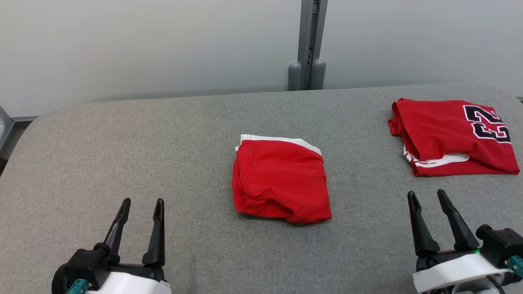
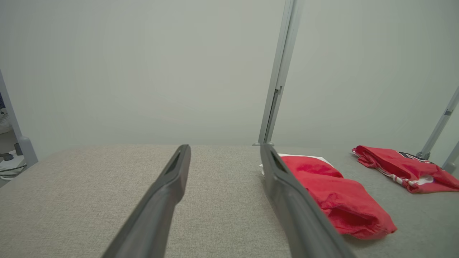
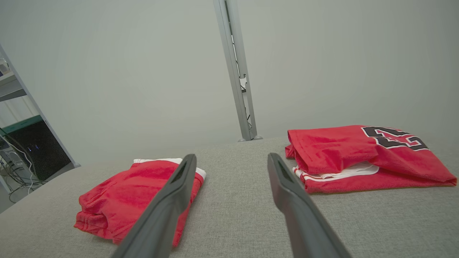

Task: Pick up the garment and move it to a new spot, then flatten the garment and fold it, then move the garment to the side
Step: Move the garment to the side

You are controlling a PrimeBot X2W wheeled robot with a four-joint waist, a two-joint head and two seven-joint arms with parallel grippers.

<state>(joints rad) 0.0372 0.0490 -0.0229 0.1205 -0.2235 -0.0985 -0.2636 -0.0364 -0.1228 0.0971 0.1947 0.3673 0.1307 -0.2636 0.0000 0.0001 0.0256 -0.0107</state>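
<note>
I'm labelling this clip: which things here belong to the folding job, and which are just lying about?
Job:
- red garment, mid-table, probably the one in hand
- left hand and right hand, both open

Lying about:
- numbered jersey, folded at the table's right
- grey post behind the table

The counter (image 1: 122,143) is covered in a grey woven fabric, and its far corners are rounded. Behind it a plain pale wall (image 1: 143,45) is evenly and softly lit. A grey metal post (image 1: 312,32) is set upright against the wall at the middle of the counter's far edge, with two rounded grey caps (image 1: 295,77) at its base. In the left wrist view a second, slanted post (image 2: 439,123) is seen at the far right. In the right wrist view a dark cabinet (image 3: 36,147) with loose cables (image 3: 14,175) is seen beyond the counter's left end.
</note>
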